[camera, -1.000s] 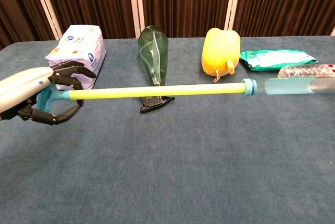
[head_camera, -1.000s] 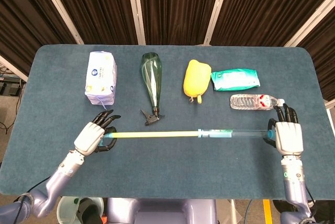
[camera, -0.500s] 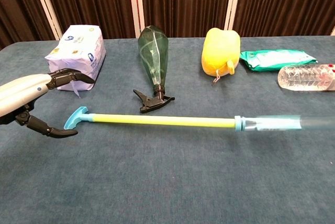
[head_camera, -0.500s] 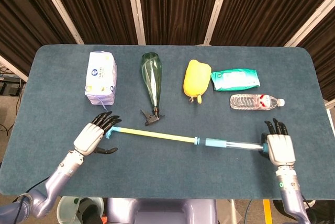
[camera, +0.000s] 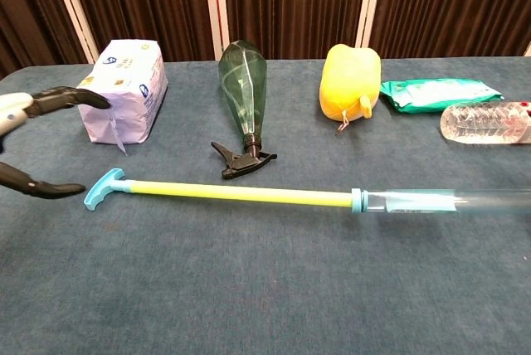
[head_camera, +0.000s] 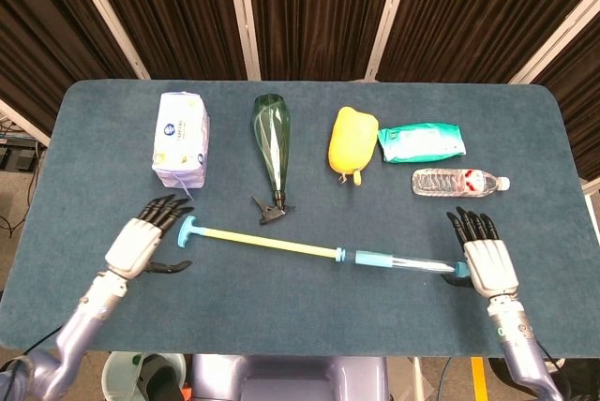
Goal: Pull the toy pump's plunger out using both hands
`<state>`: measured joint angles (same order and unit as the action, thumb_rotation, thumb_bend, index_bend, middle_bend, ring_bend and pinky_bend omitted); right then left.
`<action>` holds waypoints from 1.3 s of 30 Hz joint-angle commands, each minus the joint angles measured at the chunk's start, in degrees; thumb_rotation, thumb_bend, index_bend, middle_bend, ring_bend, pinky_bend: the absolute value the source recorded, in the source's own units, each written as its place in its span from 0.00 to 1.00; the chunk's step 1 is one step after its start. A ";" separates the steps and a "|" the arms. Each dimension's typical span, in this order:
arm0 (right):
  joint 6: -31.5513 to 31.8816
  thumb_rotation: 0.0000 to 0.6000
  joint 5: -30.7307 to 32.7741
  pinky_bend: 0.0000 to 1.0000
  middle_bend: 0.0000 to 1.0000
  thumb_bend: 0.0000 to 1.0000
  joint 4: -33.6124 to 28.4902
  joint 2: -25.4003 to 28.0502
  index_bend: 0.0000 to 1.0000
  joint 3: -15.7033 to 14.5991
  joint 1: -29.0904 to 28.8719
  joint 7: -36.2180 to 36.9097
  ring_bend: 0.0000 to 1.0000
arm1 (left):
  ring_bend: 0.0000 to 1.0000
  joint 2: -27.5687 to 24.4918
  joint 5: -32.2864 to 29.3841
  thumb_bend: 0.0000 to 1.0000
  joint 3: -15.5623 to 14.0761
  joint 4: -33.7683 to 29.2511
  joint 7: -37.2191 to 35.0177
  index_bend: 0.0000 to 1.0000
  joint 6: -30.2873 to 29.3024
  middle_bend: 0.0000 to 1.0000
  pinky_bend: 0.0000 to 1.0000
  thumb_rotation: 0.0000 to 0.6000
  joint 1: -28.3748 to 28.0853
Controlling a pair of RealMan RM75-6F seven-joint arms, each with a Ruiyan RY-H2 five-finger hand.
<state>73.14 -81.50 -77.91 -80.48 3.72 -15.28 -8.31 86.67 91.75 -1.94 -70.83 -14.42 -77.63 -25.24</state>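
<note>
The toy pump [head_camera: 323, 251] lies on the desk [head_camera: 84, 148] with its plunger [head_camera: 262, 243] drawn out, left robot hand [head_camera: 134, 246] and right robot hand [head_camera: 487, 265] both spread empty; I'd judge only pulling back is left.

Toy pump [head_camera: 319, 251] before spray bottle [head_camera: 272, 143]

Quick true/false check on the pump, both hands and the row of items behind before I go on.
1. The toy pump lies on the table with its yellow plunger rod drawn out. True.
2. The left hand grips the plunger's T-handle. False: it is open, clear of the handle.
3. The right hand is spread open at the barrel's end. True.
4. The spray bottle stands upright. False: it lies on its side.
5. The water bottle lies on its side. True.
</note>
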 commanded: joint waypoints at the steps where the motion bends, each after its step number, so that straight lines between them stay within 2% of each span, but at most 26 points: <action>1: -0.08 1.00 0.77 0.03 0.00 0.00 -3.16 2.77 0.00 0.31 0.24 -1.12 0.00 | 0.02 -3.84 -2.67 0.12 -0.51 -3.36 1.97 0.13 1.12 0.07 0.10 1.00 1.86; 5: 3.05 1.00 2.29 0.01 0.00 0.00 -6.86 6.43 0.00 1.10 2.12 -4.49 0.00 | 0.02 -10.96 -6.50 0.12 -0.27 -9.51 9.67 0.11 0.10 0.04 0.10 1.00 4.48; 8: 4.54 1.00 4.40 0.00 0.00 0.00 -10.69 9.60 0.00 1.37 3.97 -5.56 0.00 | 0.02 -16.60 -10.63 0.12 1.09 -18.04 17.23 0.11 -1.54 0.02 0.10 1.00 6.52; 13: 5.34 1.00 5.80 0.00 0.00 0.00 -14.00 13.55 0.00 1.02 6.05 -3.79 0.00 | 0.02 -21.00 -12.77 0.12 1.04 -24.27 19.97 0.10 -1.46 0.01 0.10 1.00 8.21; 17: 10.85 1.00 4.46 0.00 0.00 0.00 -15.48 14.84 0.00 0.47 8.98 -5.87 0.00 | 0.02 -23.06 -15.00 0.11 0.47 -27.83 21.73 0.10 -3.39 0.01 0.10 1.00 11.15; 22: 13.98 1.00 3.45 0.00 0.00 0.00 -15.57 15.04 0.00 0.53 10.58 -6.57 0.00 | 0.02 -23.91 -15.04 0.11 -0.30 -29.16 22.46 0.10 -3.24 0.01 0.10 1.00 12.62; 30: 12.28 1.00 4.52 0.00 0.00 0.00 -15.84 15.75 0.00 1.06 10.54 -5.55 0.00 | 0.02 -23.57 -15.44 0.11 0.47 -27.35 22.06 0.10 -1.40 0.01 0.10 1.00 12.92; 39: 10.86 1.00 3.61 0.00 0.00 0.00 -14.86 15.13 0.00 0.90 10.09 -4.82 0.00 | 0.01 -23.19 -13.93 0.11 1.22 -26.81 21.91 0.10 -2.93 0.01 0.10 1.00 14.21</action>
